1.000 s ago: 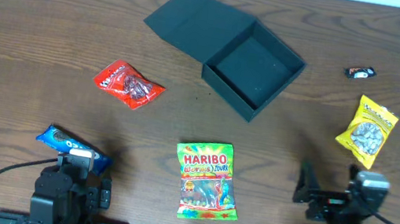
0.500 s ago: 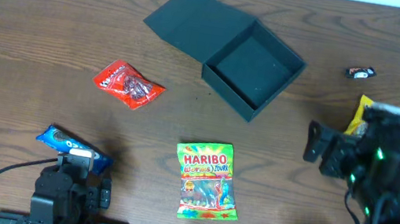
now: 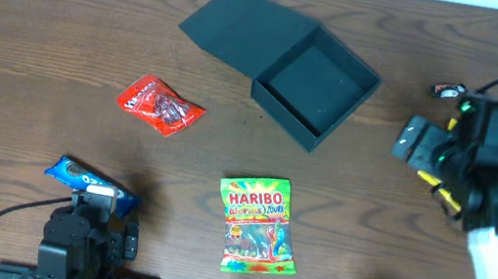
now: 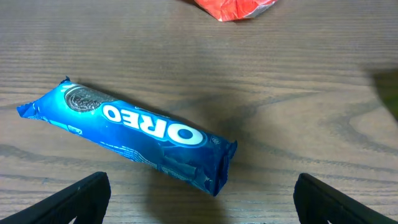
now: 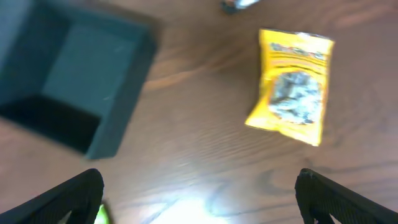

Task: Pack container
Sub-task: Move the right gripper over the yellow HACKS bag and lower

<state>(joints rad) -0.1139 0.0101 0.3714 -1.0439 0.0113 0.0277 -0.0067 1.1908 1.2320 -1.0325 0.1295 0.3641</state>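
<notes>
**A:** Eyes on the container (image 3: 322,79). It's at the far side of the table (image 3: 48,30), a touch right of centre, mouth up and nothing in it.

**B:** And it sits cornerwise, like a diamond. The flap lid (image 3: 242,22) lies flat open off its far-left wall, so box and lid together run long from far left to near right.

**A:** The nearest player is the right gripper (image 5: 199,180), out to the container's right. Its jaws are spread wide with nothing between them. Its own view is blurred, but the yellow packet (image 5: 292,87) is plainly below and off towards its right finger.

**B:** I read that as the pick being lined up. To do it well, I'd centre over the packet first, then straddle its narrow width, since its long side runs roughly near to far.

**A:** Pinch the middle, lift well clear of the box wall and release over the floor, not the rim.

**B:** A small dark sweet (image 3: 450,90) sits just beyond it, so I'd keep the fingers off that.

**A:** Further out, the red packet (image 3: 160,105) lies left of the box and the Haribo bag (image 3: 258,225) near centre.

**B:** Near left, the left gripper (image 4: 202,183) hangs wide open and empty over the Oreo pack (image 4: 134,134).
</notes>
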